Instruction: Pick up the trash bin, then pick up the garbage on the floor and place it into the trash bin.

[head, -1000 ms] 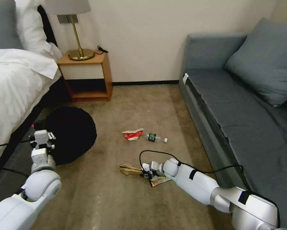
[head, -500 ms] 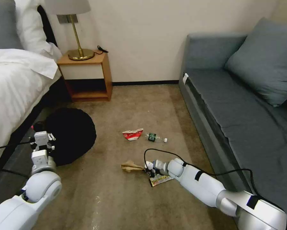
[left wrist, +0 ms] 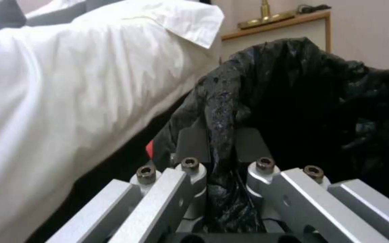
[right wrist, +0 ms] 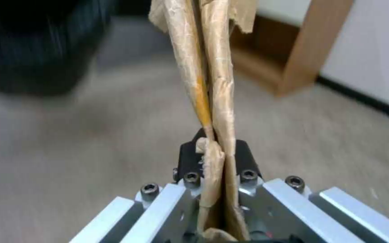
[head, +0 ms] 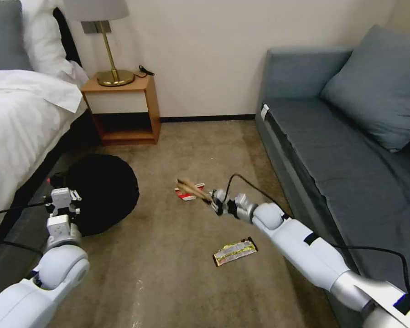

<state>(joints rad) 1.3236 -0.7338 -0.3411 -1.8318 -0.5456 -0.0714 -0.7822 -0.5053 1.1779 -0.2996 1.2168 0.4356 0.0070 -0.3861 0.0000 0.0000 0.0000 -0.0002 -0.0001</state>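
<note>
Item: crumpled brown paper [head: 191, 187], clamped at one end in the right gripper [head: 212, 200], held clear of the carpet, long axis pointing from the gripper toward the trash bin [head: 102, 191]. Bin: black-bagged, held off the floor beside the bed [head: 18, 132], to the robot's left of the paper, well apart; left gripper [left wrist: 220, 148] pinches its bag rim. Remaining on the floor: red-white carton [head: 186, 195] behind the paper; yellow-silver snack wrapper [head: 235, 251] nearer the robot.
</note>
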